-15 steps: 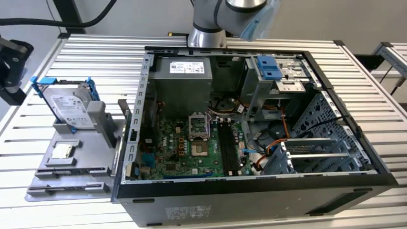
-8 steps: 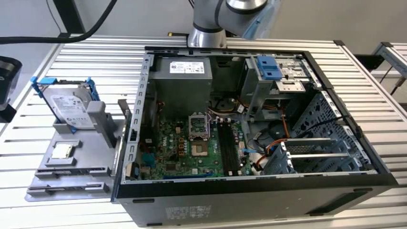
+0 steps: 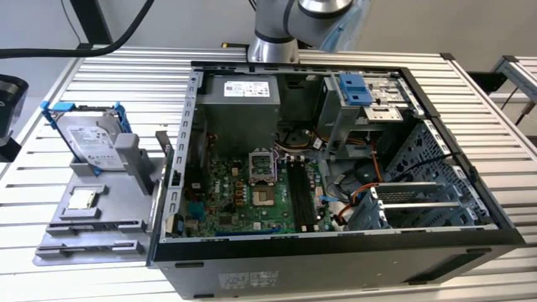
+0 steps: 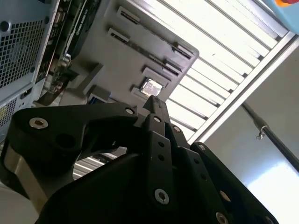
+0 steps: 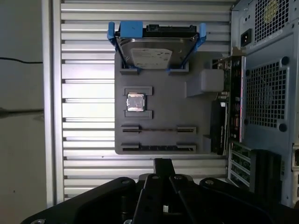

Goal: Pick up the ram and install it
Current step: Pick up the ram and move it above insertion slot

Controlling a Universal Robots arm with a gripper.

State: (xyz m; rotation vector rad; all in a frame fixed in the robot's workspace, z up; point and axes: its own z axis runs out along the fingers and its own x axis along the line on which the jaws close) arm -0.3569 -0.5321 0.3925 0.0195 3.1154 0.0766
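Worktop: slatted metal (image 3: 109,82), carrying an open computer case and a grey holder side by side.
Case: a tower (image 3: 336,251) laid on its side with the panel off, to the exterior view's right of the holder.
Inside the case: a green motherboard (image 3: 243,195) with long black memory slots (image 3: 302,195), a grey power supply (image 3: 239,116), a light-blue drive bracket (image 3: 354,88) and loose cables.
Labels: a white printed label (image 3: 245,88) on the power supply and a second white label (image 5: 156,55) on the hard drive.
Holder: a grey fixture (image 5: 163,107) just beside the case's rear wall.
In the holder: a hard drive (image 5: 156,44) propped up in a blue frame (image 5: 125,28) at one end, a square silver processor chip (image 5: 135,102) in a pocket at the middle, and two long slot rows at the other end.
Ram: most likely the thin dark strip (image 5: 159,148) seated edge-up in the slot row nearest the tool. Its colour and chips cannot be told.
Tool: black (image 5: 162,162), fingers drawn together to a narrow tip and gripping nothing. It hangs apart from the holder, in line with the middle of the slot rows. In the second wrist view the tip (image 4: 153,101) sits in front of the chip.
Arm: a grey column (image 3: 273,31) behind the case.
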